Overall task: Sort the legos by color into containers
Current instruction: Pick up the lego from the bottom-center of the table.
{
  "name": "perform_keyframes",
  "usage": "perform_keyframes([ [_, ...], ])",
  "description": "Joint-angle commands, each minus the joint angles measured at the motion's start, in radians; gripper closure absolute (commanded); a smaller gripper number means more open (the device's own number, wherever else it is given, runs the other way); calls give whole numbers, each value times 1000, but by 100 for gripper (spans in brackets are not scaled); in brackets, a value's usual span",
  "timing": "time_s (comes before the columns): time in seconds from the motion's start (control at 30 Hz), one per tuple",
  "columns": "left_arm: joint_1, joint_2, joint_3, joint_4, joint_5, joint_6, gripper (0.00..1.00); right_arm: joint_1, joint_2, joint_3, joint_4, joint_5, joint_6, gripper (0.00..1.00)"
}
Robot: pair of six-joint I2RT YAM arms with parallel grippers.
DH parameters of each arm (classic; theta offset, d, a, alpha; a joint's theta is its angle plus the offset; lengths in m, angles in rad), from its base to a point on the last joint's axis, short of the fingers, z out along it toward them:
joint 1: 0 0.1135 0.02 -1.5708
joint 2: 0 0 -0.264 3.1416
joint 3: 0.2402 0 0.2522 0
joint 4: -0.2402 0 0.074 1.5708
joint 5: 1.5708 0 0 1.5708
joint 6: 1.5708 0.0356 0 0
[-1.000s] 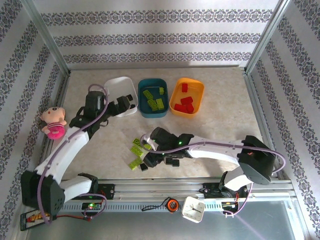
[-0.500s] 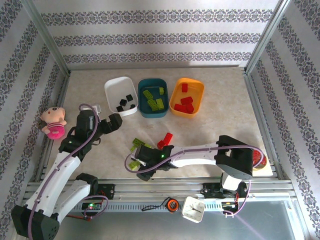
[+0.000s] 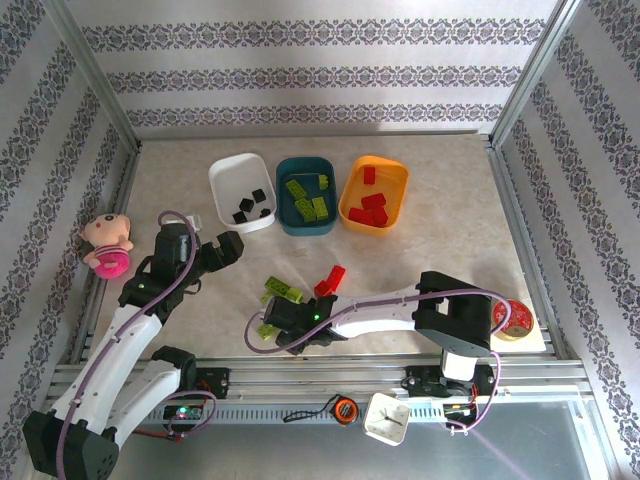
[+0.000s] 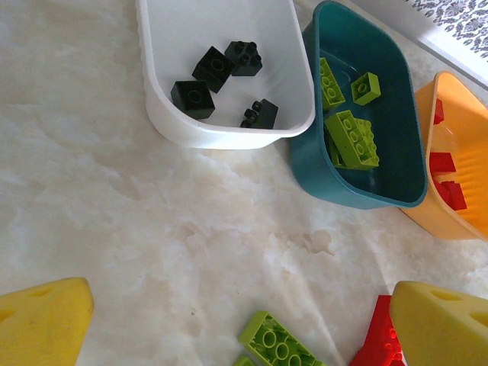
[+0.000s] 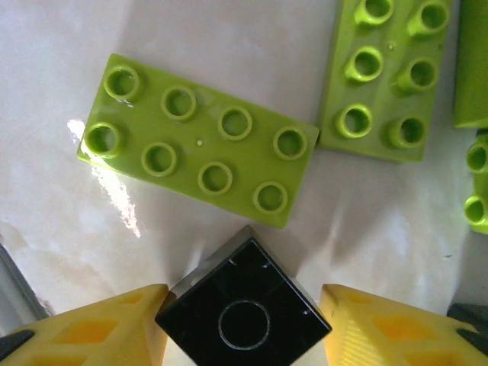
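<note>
The white tub (image 3: 226,175) holds black legos (image 4: 213,69), the dark teal tub (image 3: 283,215) lime green ones (image 4: 351,137), and the orange tub (image 3: 395,175) red ones. My left gripper (image 3: 228,247) hangs open above the table in front of the white tub, its yellow fingers (image 4: 42,320) wide apart. A loose red lego (image 3: 330,279) and green legos (image 3: 283,292) lie mid-table. My right gripper (image 3: 288,328) is low at that pile. Its pads (image 5: 99,332) press the two side corners of a black lego (image 5: 244,309), which is turned on the diagonal. A green plate (image 5: 198,141) lies just beyond it.
A pink-and-cream doll (image 3: 105,243) lies at the left wall. A small red round disc (image 3: 515,318) sits at the front right. More green bricks (image 5: 385,76) crowd the right gripper's far side. The metal frame rail (image 3: 330,365) runs along the near edge.
The left arm drew back from the white tub toward the near side. The right gripper came down to the pile and settled around the black lego; the red lego came into view.
</note>
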Motion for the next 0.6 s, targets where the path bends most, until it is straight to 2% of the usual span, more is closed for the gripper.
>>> perform_keyframes([
  [0.0,6,-10,-17,-18,-18,-21,0,-15,6,4,20,33,2,53],
  [0.13,6,-11,-30,-11,-7,-31,0,-40,-62,-44,33,16,9,62],
  [0.37,6,-19,-79,20,-3,-67,0,-110,-288,-106,19,-25,16,67],
  [0.47,6,-29,-96,34,7,-72,0,-186,-360,-89,23,-74,19,68],
  [0.57,6,-46,-120,46,12,-81,0,-272,-348,-9,26,-118,-5,69],
])
